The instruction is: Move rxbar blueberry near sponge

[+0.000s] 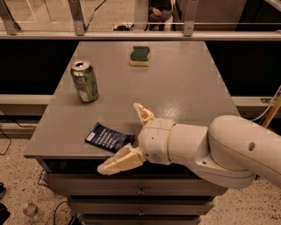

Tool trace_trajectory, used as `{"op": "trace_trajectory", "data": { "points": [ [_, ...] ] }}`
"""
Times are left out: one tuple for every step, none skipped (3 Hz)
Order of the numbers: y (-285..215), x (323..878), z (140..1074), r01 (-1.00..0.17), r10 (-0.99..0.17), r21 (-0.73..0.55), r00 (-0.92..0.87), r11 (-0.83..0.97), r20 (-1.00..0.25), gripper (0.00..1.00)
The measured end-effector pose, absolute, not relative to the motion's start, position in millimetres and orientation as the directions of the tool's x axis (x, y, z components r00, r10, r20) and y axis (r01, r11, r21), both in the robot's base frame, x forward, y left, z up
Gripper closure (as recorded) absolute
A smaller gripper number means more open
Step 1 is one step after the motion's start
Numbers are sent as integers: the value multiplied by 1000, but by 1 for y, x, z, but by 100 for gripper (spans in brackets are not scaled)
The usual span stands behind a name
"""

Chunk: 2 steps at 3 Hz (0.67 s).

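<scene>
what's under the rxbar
The bar lies flat on the table near its front edge; nothing shows between them, though the bar covers that spot. The gripper, fingers open, is at the bar's right end.

Looks like a robotics lab or office test space, not a home. Shown by a plain grey table with metal drawers beneath, a speckled hard floor, a glass-and-metal railing behind, and perhaps a seated person beyond. Has a white robot arm, with its gripper spread wide over the table's near edge.
</scene>
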State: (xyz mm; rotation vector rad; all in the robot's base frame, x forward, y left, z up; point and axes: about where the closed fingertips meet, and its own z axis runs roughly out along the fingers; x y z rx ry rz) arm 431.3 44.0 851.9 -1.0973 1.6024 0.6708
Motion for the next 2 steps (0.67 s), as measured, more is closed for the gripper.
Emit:
{"op": "trace_trajectory", "data": {
  "points": [
    [57, 442, 830, -901, -318, -94, -50, 423, -947, 0],
    [58, 445, 825, -900, -329, -95, -56, 425, -943, 0]
  ]
}}
